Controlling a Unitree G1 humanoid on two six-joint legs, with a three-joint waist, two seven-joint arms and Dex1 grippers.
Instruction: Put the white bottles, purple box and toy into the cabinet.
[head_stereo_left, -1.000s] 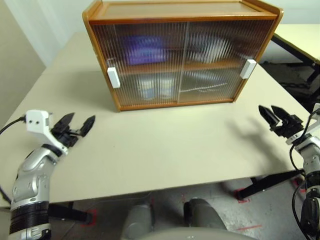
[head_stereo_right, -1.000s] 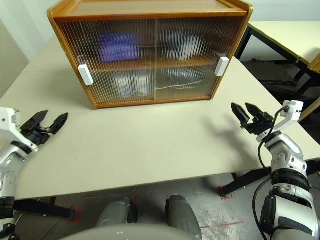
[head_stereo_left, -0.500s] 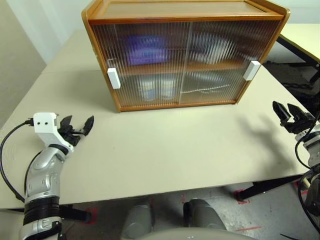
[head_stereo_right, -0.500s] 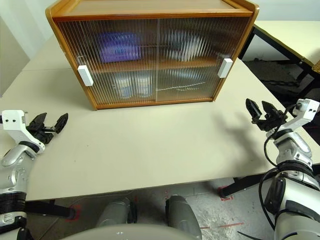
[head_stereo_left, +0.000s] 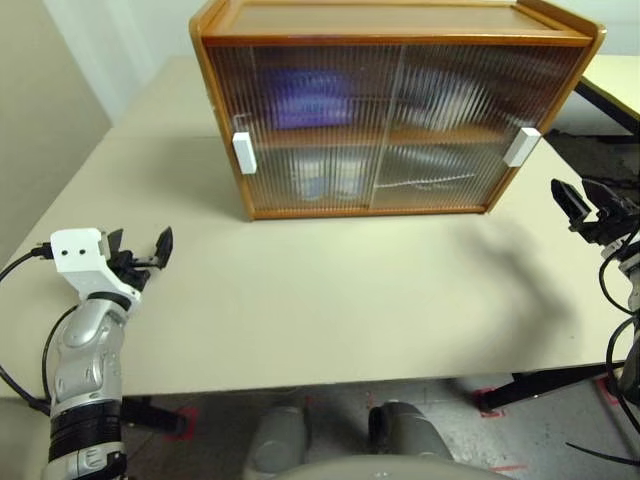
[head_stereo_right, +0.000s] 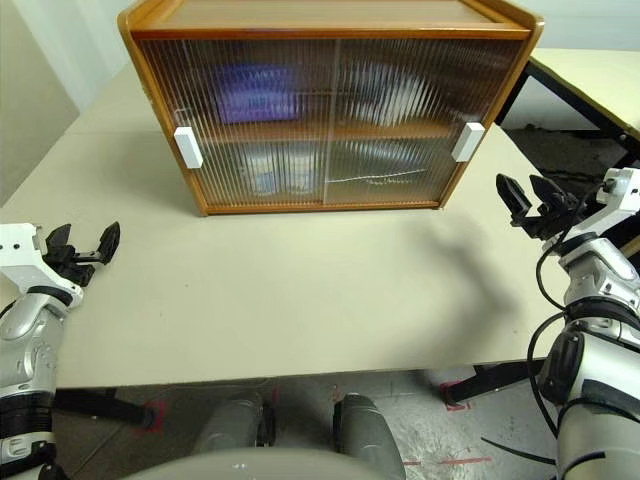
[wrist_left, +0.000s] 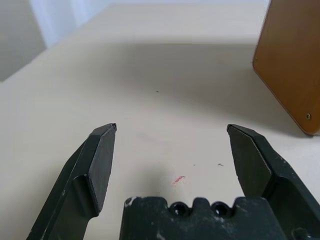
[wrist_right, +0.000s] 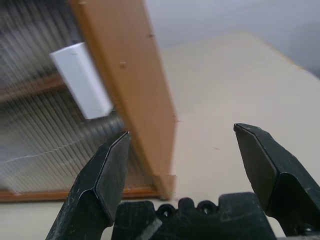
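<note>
Both sliding doors of the cabinet (head_stereo_left: 395, 105) look closed, with both pincers empty: the task seems under way, not finished
Left gripper (head_stereo_left: 140, 255) and right gripper (head_stereo_right: 535, 200) hover spread wide over the table (head_stereo_left: 330, 300). Behind ribbed panels the purple box (head_stereo_left: 305, 100) blurs on the upper shelf; white bottles (head_stereo_left: 320, 180) smear below; toy indistinct
</note>
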